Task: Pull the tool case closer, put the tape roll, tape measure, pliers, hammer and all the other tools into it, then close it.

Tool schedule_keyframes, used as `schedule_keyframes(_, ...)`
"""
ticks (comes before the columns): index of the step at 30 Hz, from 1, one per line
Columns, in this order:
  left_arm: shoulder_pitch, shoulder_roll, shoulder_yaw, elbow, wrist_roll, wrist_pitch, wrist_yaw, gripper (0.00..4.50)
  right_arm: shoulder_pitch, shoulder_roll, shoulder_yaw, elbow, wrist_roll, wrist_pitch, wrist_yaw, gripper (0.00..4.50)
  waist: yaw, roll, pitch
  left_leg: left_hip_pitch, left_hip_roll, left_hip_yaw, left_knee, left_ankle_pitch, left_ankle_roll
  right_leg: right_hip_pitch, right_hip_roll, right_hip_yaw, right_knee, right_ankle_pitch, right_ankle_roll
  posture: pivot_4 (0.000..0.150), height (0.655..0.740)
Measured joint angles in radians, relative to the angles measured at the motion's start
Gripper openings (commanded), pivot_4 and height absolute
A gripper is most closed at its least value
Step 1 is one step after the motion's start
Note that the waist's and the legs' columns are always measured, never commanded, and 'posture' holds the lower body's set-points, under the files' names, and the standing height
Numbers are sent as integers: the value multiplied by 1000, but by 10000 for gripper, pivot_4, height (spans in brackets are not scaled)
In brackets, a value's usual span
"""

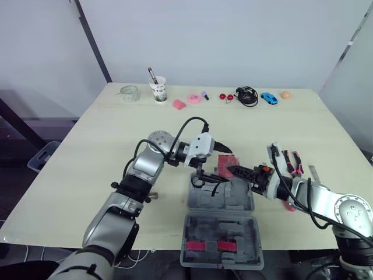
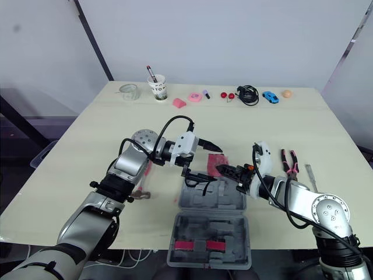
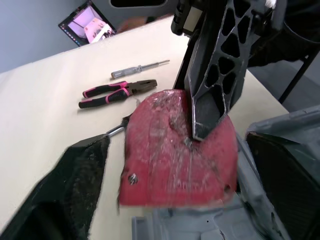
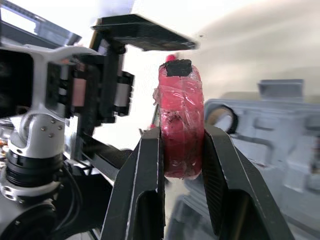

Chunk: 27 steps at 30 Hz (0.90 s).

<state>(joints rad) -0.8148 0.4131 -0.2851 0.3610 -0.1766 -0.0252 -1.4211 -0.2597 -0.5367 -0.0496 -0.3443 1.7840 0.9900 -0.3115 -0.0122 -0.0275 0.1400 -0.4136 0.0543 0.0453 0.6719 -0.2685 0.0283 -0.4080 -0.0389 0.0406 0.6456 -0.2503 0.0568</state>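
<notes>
Right wrist view: right pincer [image 4: 181, 135] pinches a red plastic tape measure [image 4: 182, 125] edge-on between both fingers. It is held in the air above the far part of the open grey plastic tool case [image 1: 233, 201] on the pale tabletop [image 1: 87, 146]. Left pincer [image 3: 177, 142] is spread, close beside the tape measure. Pink-handled pliers [image 1: 294, 162] lie right of the case.

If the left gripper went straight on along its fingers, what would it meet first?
Most likely the red tape measure, clamped by the right gripper above the open tool case. It sits dead ahead of the open left gripper; the gap is hard to judge.
</notes>
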Motion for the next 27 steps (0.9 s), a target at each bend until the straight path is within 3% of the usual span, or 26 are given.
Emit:
schedule_keyframes(7,86,93,37,-79,-93,55,-95,45000,159,-164,-97,16,34,12,108,4677,1,0,0,0,0,0,0,0,0,0,0,1,0,0,0,1500,7400)
schedule_keyframes(12,194,200,65,-215,-165,132,-124,45000,327,-249,-170,121,-28,40,229,4677,1,0,0,0,0,1,0,0,0,-1,0,1,0,0,0,1500,7400)
schedule_keyframes(20,286,280,88,-408,-254,238,-124,45000,380,-249,-178,201,-128,75,345,4677,0,1,-1,1,1,1,0,0,0,-1,2,3,0,0,0,1500,7400)
schedule_keyframes(26,362,350,126,-512,-296,305,-98,45000,391,-172,-156,241,-221,84,370,4677,1,2,-1,1,1,2,0,0,0,-1,3,4,0,0,0,1500,7400)
schedule_keyframes(27,370,353,126,-517,-295,306,-92,45000,389,-167,-157,241,-234,85,376,14872,1,3,-1,1,1,2,0,0,0,-1,3,4,0,0,0,1500,7400)
